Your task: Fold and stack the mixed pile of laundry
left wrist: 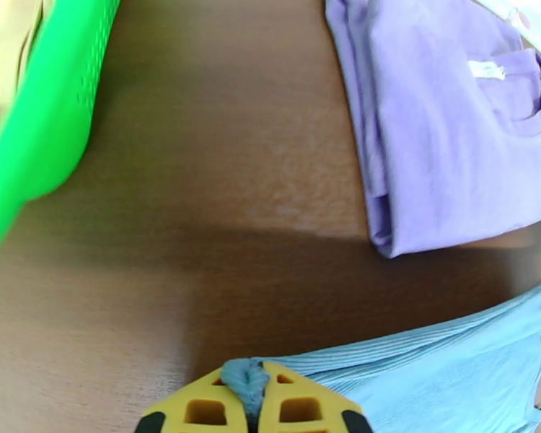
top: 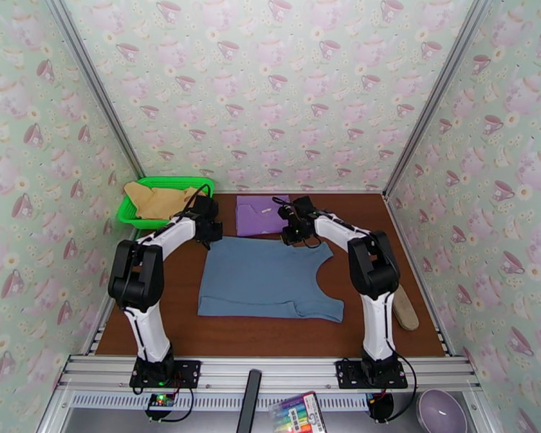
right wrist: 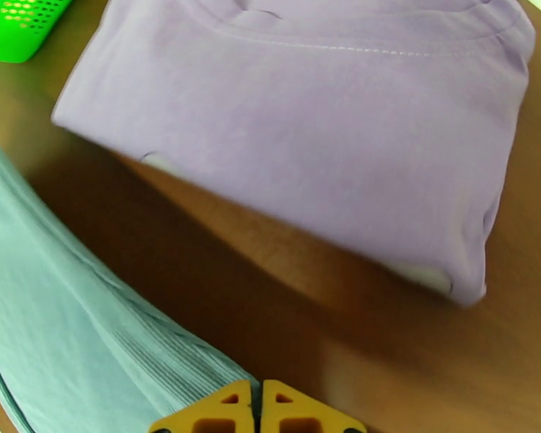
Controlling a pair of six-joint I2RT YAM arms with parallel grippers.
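**Overhead and wrist views: both arms at the far edge of the slate-blue shirt.**

The shirt lies spread flat near the middle of the brown table, with its scooped opening toward my right arm.

- **Left:** My left gripper sits at the shirt's far left corner. In the left wrist view its yellow fingers are pressed together, and a bunched tuft of the slate-blue shirt is pinched between them.
- **Right:** My right gripper sits at the far right corner, by the shoulder strap. In the right wrist view its fingers meet with no gap. The ribbed edge of the slate-blue shirt runs up to the seam between them. They appear to nip that edge, though the pinch itself lies at the bottom margin and is not clearly seen.

The purple T-shirt is folded into a neat rectangle at the far side of the table, between my two grippers. A strip of bare wood separates it from the blue shirt. Both wrist views show it lying flat, its folded edge toward the left camera and its broad face toward the right.

The tan-yellow garment is heaped unfolded in the green basket at the far left corner, and part of it drapes over the rim. The green basket stands just beside my left wrist, apart from both shirts.
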